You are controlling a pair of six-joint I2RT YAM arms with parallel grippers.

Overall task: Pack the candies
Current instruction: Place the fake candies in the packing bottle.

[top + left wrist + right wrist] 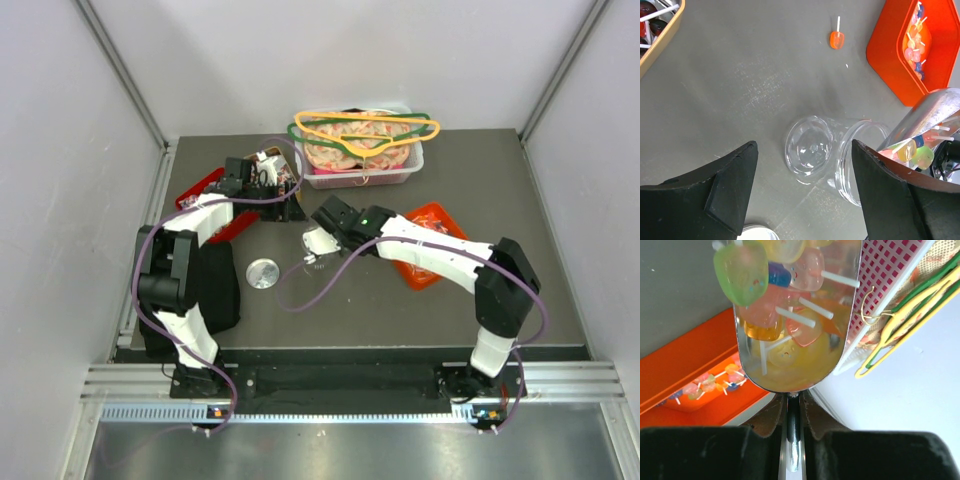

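The left end effector point(804, 146) hangs wide open above the desk point(740, 75), gripping nothing that I can see. A clear jar point(812, 147) stands upright below and between its fingers. In the left wrist view the jar's long axis runs roughly 9 to 3 o'clock, with the mouth toward 3. Just beside that mouth, at 3 o'clock, sits the metal scoop point(925, 112), heaped with candies point(912, 150) on sticks. The right end effector point(794, 407) is clamped shut on the scoop's handle. More candies lie in the orange tray point(890, 45) at 1 o'clock. The right arm looks nearer: its load should travel toward 9 o'clock into the mouth, and the left arm could steady the jar.
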